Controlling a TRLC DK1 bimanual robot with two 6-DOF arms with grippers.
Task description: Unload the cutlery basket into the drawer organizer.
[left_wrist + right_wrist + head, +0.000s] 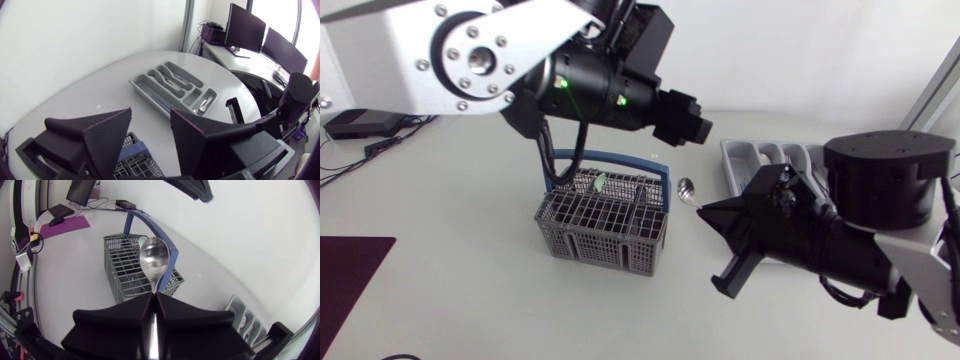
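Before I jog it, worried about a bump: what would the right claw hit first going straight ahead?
Probably the cutlery basket: the right claw, shut on the spoon, points at its near rim, though depth is unclear.

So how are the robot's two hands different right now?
The left hand is open with nothing in it, while the right hand is shut on a spoon. The left hand is over the grey basket, while the right hand is off to the basket's side, nearer the organizer. Both hands are black with two wedge-shaped fingers.
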